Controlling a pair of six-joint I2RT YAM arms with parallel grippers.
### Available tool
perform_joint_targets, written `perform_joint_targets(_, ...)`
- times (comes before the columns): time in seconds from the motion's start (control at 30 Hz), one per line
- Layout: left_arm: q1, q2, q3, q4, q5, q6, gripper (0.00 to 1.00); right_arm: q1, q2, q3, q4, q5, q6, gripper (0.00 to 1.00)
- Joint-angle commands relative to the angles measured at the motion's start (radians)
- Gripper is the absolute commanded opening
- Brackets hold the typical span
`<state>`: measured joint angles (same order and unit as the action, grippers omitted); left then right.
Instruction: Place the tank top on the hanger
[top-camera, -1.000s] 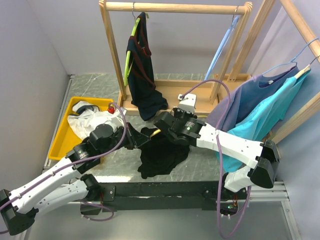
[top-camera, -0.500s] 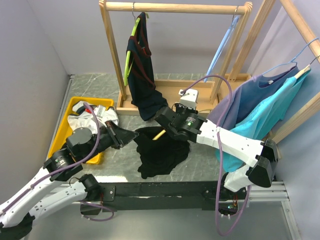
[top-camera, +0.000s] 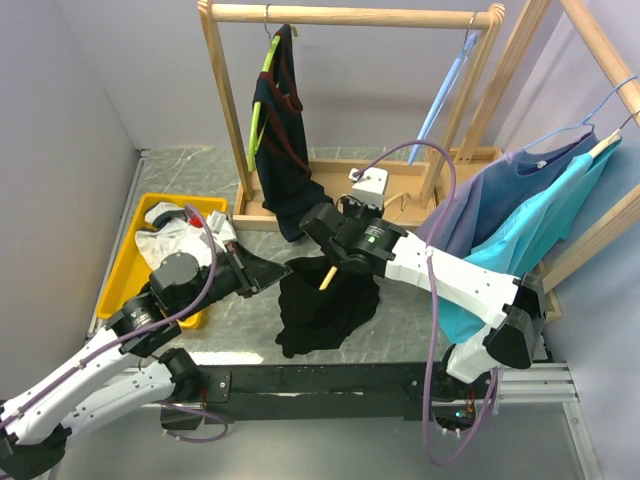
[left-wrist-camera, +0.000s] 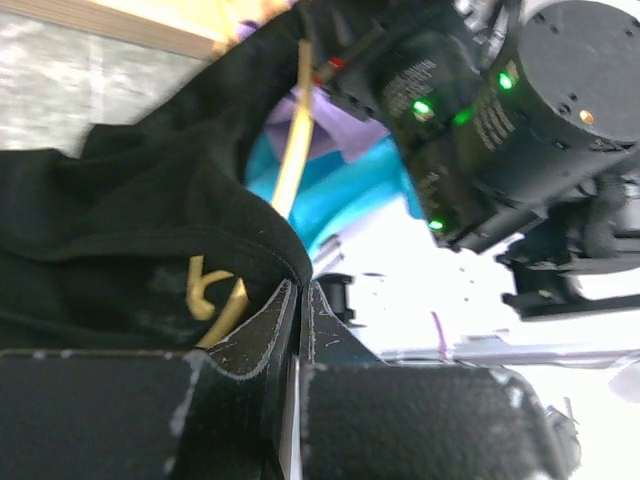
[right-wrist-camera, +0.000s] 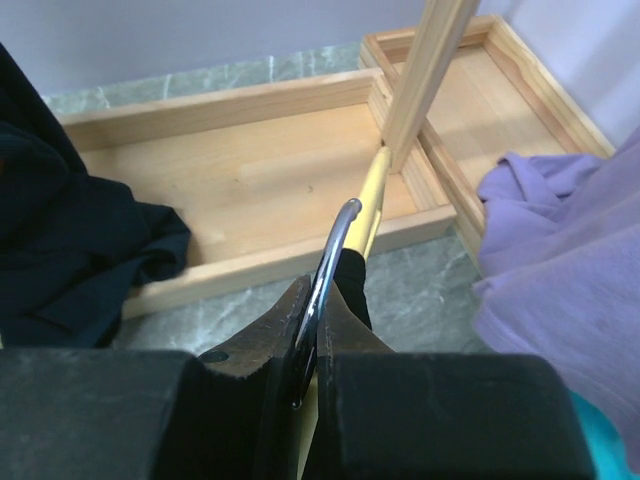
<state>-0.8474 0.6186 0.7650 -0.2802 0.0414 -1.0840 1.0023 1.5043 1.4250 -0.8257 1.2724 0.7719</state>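
The tank top (top-camera: 325, 305) is showing soft, matt black cloth. The hanger (top-camera: 326, 276) poking from it is looking smooth and yellow, its hook (right-wrist-camera: 335, 250) gleaming like polished metal. Behind the tank top, the rack (top-camera: 350, 15) is showing pale bare wood.

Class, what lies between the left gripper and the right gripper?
In the top view, tank top fabric fills the stretch from left gripper to right gripper; the hanger pokes out by the right one.
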Motion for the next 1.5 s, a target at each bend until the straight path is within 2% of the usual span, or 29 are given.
perform_joint_targets(0.0,0.002,0.027,-0.012,0.176,0.104,-0.073,0.04,-0.010,0.025,0.071,0.069,0.059,-0.006,0.00)
perform_joint_targets(0.2,-0.036,0.035,-0.115,0.318,0.111,-0.174,0.06,-0.011,0.102,0.135,-0.007,0.065,0.081,0.00)
perform_joint_targets(0.3,-0.074,0.058,-0.139,0.363,0.098,-0.186,0.11,-0.014,0.132,0.160,-0.078,0.068,0.148,0.00)
perform_joint_targets(0.43,-0.174,0.104,-0.170,0.421,0.040,-0.234,0.09,-0.021,0.139,0.163,-0.087,0.065,0.155,0.00)
perform_joint_targets(0.57,-0.275,0.112,-0.168,0.380,-0.093,-0.248,0.01,-0.025,0.122,0.158,-0.069,0.070,0.132,0.00)
perform_joint_targets(0.63,-0.304,0.093,-0.167,0.346,-0.151,-0.245,0.01,-0.031,0.117,0.150,-0.070,0.070,0.135,0.00)
perform_joint_targets(0.77,-0.317,0.020,-0.199,0.295,-0.178,-0.258,0.01,-0.040,0.102,0.127,-0.063,0.065,0.139,0.00)
perform_joint_targets(0.93,-0.367,0.046,-0.295,0.424,-0.172,-0.350,0.01,-0.041,0.108,0.147,-0.075,0.058,0.151,0.00)
perform_joint_targets(1.17,-0.452,0.182,-0.280,0.561,-0.213,-0.370,0.02,-0.042,0.117,0.161,-0.099,0.065,0.170,0.00)
perform_joint_targets(1.47,-0.464,0.202,-0.250,0.610,-0.465,-0.338,0.13,-0.042,0.105,0.152,-0.085,0.033,0.171,0.00)
